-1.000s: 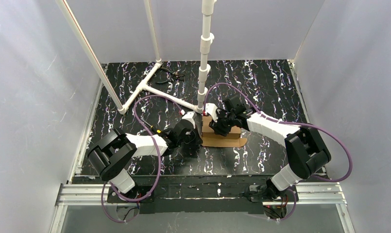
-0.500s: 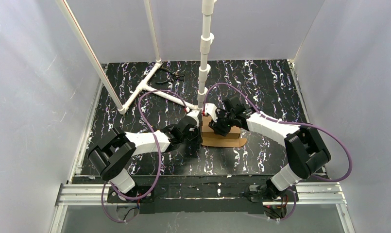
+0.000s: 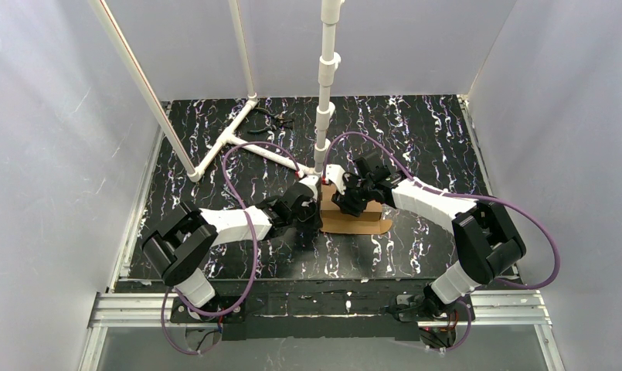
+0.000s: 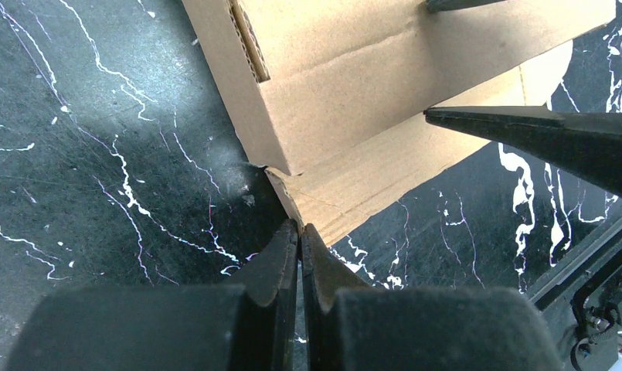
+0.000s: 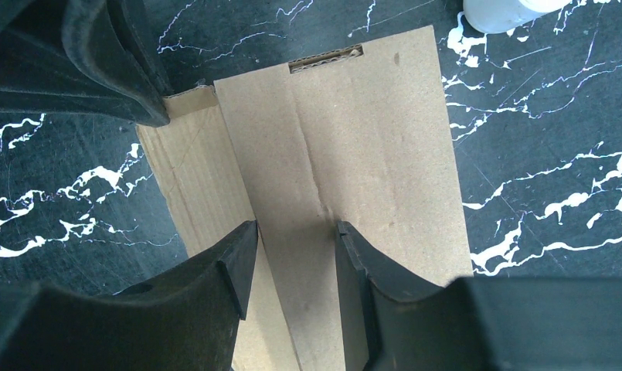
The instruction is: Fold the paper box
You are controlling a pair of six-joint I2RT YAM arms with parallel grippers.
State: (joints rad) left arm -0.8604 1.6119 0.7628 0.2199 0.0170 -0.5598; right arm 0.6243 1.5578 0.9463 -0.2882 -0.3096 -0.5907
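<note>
From above, one brown corrugated cardboard box [image 3: 363,219] lies at the middle of the black white-veined table [image 3: 416,139], just in front of the upright of the one white plastic pipe frame [image 3: 324,85]. Two arms meet at it: the left gripper [image 3: 313,210] at its left edge, the right gripper [image 3: 352,199] on top of it. In the left wrist view, the left gripper [image 4: 300,232] has both fingers pressed together, tips touching the corner of the box's [image 4: 346,93] flat bottom flap; I cannot tell whether cardboard sits between them. In the right wrist view, the right gripper [image 5: 290,247] has its two fingers spread over a fold line of the box [image 5: 369,154].
</note>
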